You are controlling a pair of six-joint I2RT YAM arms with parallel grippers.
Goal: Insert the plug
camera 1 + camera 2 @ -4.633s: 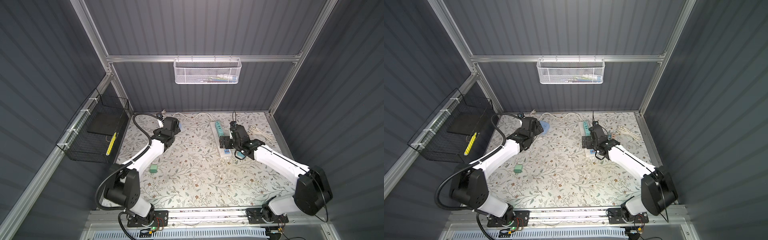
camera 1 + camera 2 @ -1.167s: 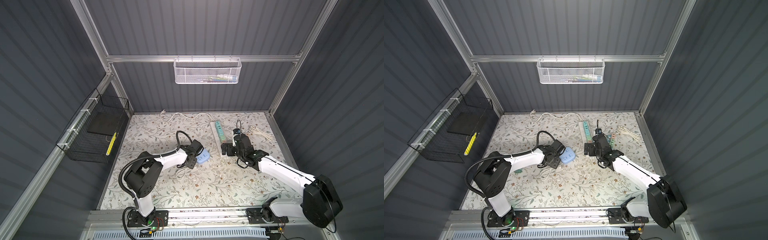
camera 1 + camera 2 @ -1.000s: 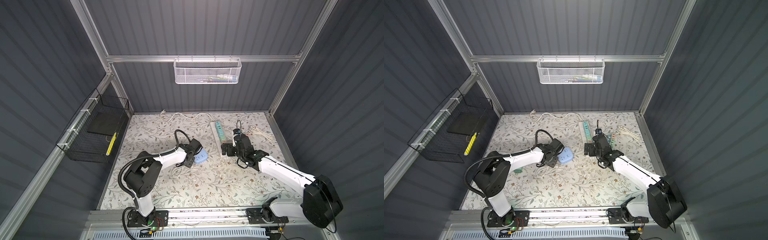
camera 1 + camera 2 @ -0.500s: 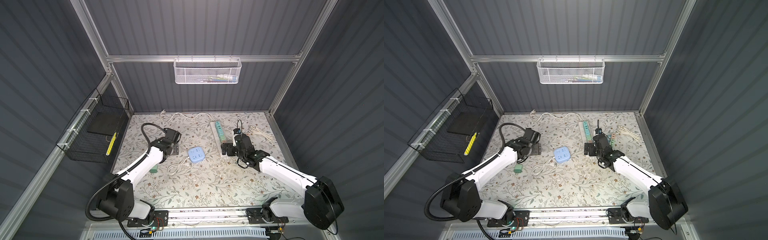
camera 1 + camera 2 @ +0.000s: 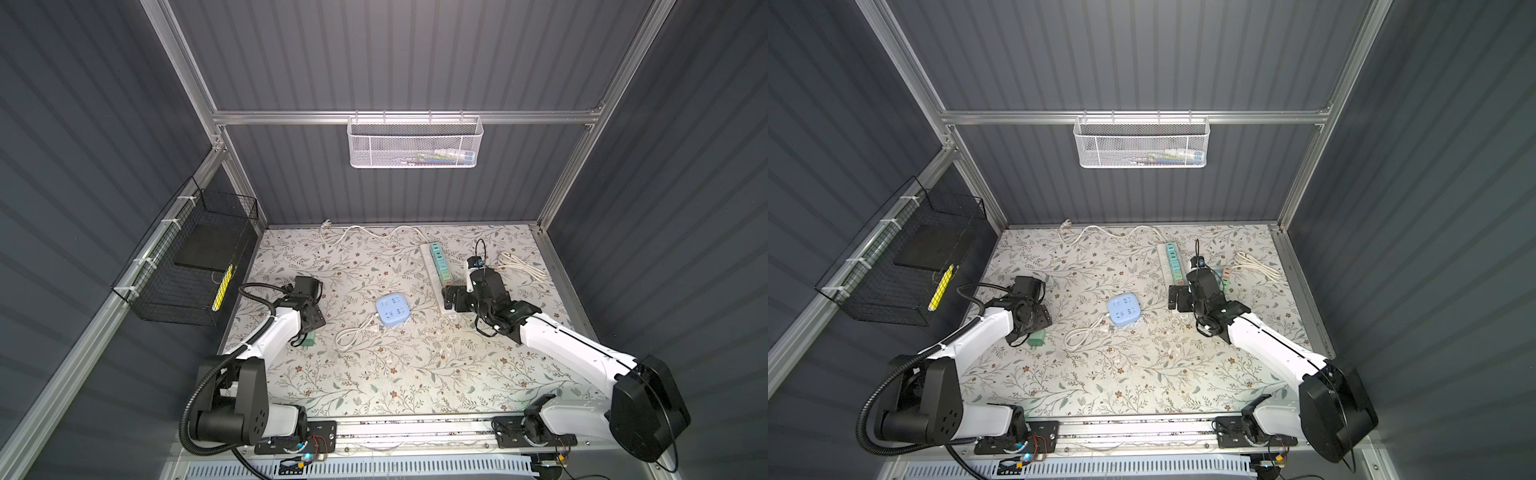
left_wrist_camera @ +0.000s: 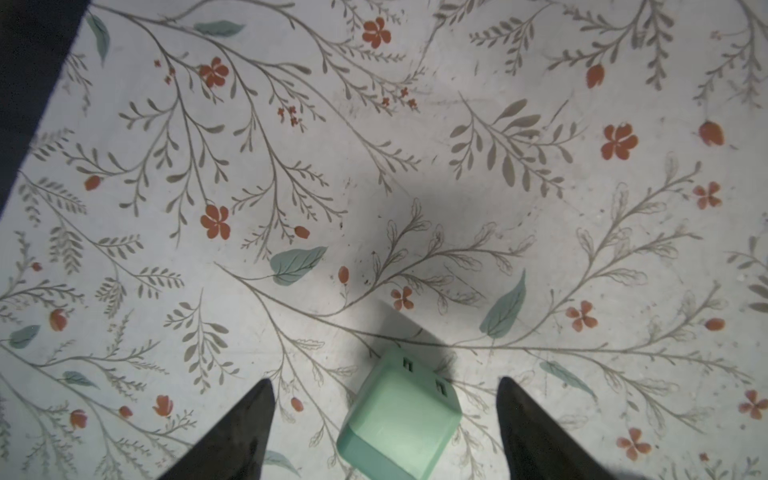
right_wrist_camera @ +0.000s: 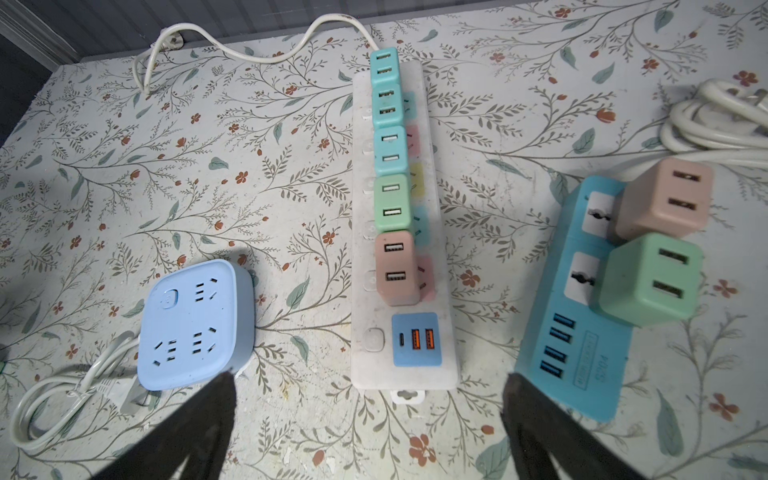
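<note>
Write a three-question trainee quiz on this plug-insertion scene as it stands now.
1. True or false: the left gripper grips the green charger on the mat.
2. How many chargers sit in the white power strip? A three, B five, C seven.
3. Which two colours are the chargers on the blue power strip?
Key: 1 false, its jaws stand open either side; 2 B; 3 pink and green.

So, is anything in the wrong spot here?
Yes: one green plug cube lies loose on the flowery mat near the left arm, plugged into nothing. The other cubes sit in the white strip and the blue strip.
</note>
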